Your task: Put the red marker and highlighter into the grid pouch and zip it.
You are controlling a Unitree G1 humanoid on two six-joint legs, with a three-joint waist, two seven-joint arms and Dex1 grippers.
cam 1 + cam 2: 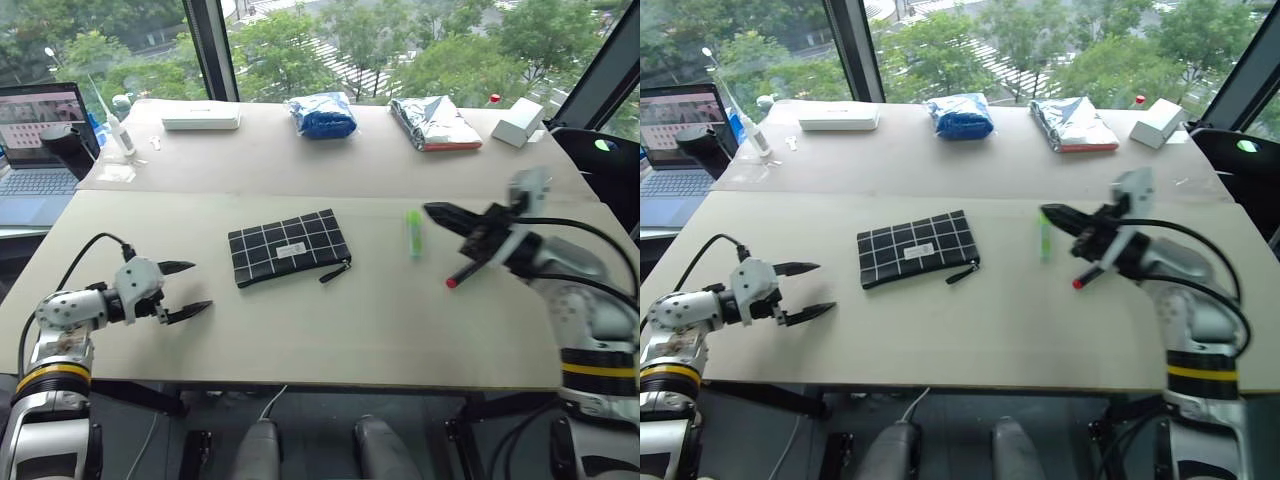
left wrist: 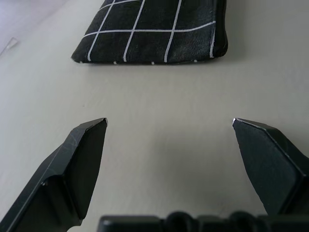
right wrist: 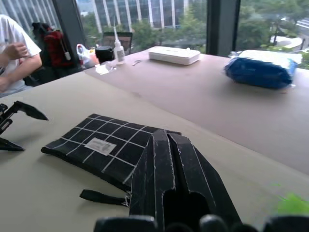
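At the centre of the left eye view we see the grid pouch (image 1: 289, 246) lying flat on the pale table (image 1: 330, 330), a black fabric rectangle crossed by thin white lines, with a small white label on its face and a black pull strap trailing off its lower right corner. Its zipper state we cannot tell. Right of it, apart from the pouch, the highlighter (image 1: 414, 233) lies on the table, a short light-green stick. Further right, the red marker (image 1: 463, 272) lies on the table, partly hidden behind the right gripper (image 1: 440, 213), whose black fingers are closed together and hold nothing above the tabletop, the marker's red tip pointing to the front left. At the lower left of the frame the left gripper (image 1: 188, 290) hovers just over the table with its fingers spread wide and nothing between them, aimed toward the pouch.

Along the upper edge of the frame the table carries a white box (image 1: 201, 118), a blue bag (image 1: 322, 115) and a silver packet (image 1: 433, 122). A laptop (image 1: 38, 135) stands at the upper left, and windows show green trees beyond. A person in a white shirt (image 3: 14, 50) sits in the upper left of the right wrist view.
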